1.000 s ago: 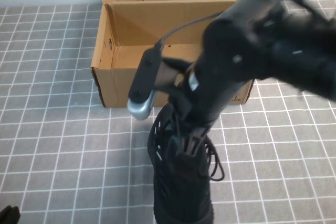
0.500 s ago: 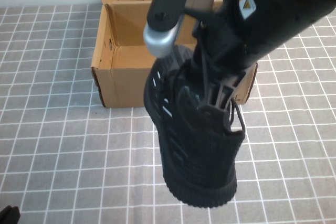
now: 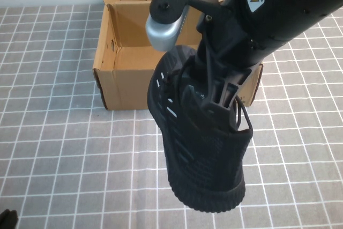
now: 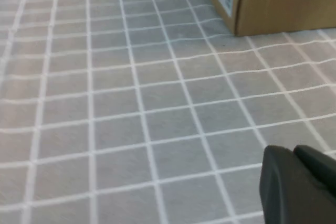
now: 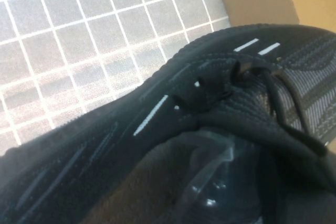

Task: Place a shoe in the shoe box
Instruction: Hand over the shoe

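I see the shoe [image 3: 201,148] off the table, hanging toe-up/heel-toward-camera in the high view, its toe end overlapping the front wall of the shoe box [image 3: 120,81]; I can't tell if the toe is over the opening yet. White dash marks show on its side, laces bunched at the tongue. Right gripper [image 3: 222,97] is clamped on the shoe at the collar/tongue area, fingers going down into the mouth of it; right wrist view confirms, with knit upper and laces filling that view and a corner of the cardboard at the edge. The shoe box sits open on the grey grid-pattern table cover [image 3: 53,148], lid flap standing up at the far side, interior looks bare where visible. Left gripper [image 4: 299,187] is parked low at the near left of the table, well apart from the shoe; only a dark bit of it shows in its wrist view, so I can't tell its finger state. That view also catches a box corner with a label.
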`<state>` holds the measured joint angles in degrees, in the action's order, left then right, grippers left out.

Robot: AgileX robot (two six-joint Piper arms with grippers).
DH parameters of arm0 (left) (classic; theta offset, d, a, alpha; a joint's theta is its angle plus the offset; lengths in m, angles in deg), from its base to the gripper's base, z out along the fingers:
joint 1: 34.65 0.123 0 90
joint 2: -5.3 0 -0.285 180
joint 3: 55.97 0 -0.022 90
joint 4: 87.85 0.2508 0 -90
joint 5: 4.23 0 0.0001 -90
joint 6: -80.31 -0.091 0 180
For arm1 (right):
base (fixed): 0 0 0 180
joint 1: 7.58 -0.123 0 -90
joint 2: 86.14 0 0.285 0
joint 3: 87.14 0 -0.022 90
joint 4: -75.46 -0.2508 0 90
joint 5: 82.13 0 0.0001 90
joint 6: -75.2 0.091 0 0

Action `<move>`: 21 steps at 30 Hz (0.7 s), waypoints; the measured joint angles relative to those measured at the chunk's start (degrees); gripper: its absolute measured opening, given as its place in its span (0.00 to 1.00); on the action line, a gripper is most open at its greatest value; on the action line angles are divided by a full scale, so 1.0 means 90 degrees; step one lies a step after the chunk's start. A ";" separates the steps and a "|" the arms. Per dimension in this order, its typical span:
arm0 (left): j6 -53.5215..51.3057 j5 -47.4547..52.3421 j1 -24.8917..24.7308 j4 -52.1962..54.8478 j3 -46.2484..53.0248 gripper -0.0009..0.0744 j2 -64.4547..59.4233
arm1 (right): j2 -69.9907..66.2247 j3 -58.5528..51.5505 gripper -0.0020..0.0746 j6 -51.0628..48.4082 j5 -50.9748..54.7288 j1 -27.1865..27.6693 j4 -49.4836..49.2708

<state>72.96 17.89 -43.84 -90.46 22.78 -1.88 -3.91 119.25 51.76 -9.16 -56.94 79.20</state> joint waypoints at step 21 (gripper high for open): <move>0.2042 -0.1183 0.0000 -0.1023 -0.0882 0.01 -0.0328 | 0.0000 0.0012 0.02 0.0954 0.0015 0.0000 0.0231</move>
<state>91.34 7.24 -43.84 -99.67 14.84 -4.83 -3.91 119.36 60.35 -9.03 -56.94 81.28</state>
